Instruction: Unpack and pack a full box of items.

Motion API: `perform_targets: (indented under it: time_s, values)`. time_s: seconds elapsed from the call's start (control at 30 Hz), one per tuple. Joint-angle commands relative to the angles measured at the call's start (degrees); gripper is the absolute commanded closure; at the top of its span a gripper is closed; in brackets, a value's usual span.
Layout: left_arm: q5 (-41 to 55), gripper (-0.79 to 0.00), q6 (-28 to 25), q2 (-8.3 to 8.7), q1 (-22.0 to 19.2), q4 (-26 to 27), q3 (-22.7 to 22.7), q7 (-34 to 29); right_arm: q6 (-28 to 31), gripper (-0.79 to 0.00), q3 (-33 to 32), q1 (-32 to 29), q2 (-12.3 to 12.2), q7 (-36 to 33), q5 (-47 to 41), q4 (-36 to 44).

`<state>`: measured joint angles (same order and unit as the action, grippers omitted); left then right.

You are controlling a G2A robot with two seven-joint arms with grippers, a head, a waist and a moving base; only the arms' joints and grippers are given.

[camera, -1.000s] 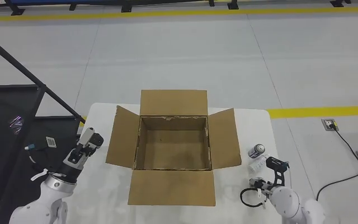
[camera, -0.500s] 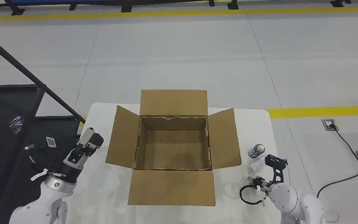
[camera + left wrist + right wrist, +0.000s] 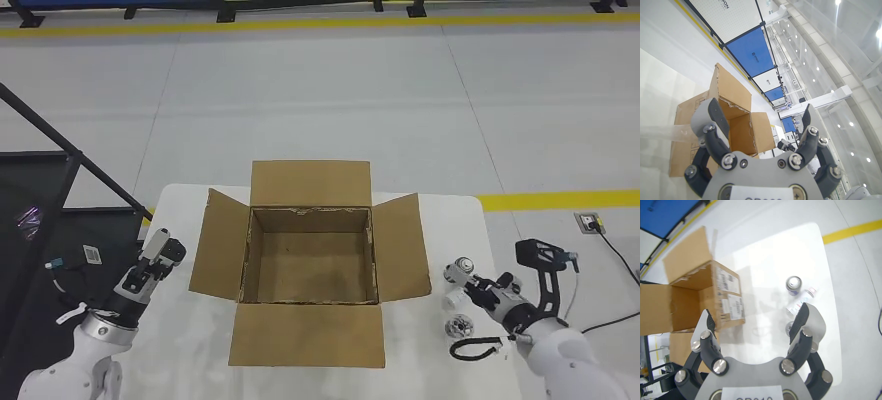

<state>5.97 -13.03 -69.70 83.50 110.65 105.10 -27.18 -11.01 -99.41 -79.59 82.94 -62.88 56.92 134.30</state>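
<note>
Fingers (image 3: 800, 321) of the right gripper (image 3: 756, 309) spread wide, empty; can (image 3: 794, 285) and bottle (image 3: 801, 300), perhaps touching, sit beyond the tips. Left gripper (image 3: 761, 106) gapes too, box (image 3: 740, 123) beyond.

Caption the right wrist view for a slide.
Open right end effector near a can and bottle beside the open box.

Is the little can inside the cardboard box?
No, the can sits out on the white table beside the box, not in it.
</note>
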Motion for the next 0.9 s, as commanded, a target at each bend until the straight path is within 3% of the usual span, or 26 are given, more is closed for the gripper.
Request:
perform_targets:
  time_s: [0.0,0.23,0.33,0.53,0.87]
  values:
    - [-0.04,-0.785,-0.17,0.03,0.4,0.16,-0.09,0.4,3.17,-0.785,1.62,3.63,-0.3,-2.37,-3.91,-0.51]
    - [-0.54,-0.785,-0.81,0.07,2.66,0.94,-0.12,1.83,2.77,-0.785,11.92,23.52,-0.94,-12.34,-1.57,-19.75]
    - [-0.73,-0.785,-0.79,0.08,3.8,1.31,0.25,2.71,1.28,-0.785,14.83,28.62,-1.01,-13.52,1.15,-26.33]
    - [-0.73,-0.785,-0.79,0.08,3.8,1.31,0.25,2.71,2.76,-0.785,16.73,32.65,-1.39,-16.17,0.89,-32.49]
    - [-0.73,-0.785,-0.79,0.08,3.8,1.31,0.25,2.71,3.24,-0.785,19.0,33.46,-1.89,-16.34,0.03,-36.21]
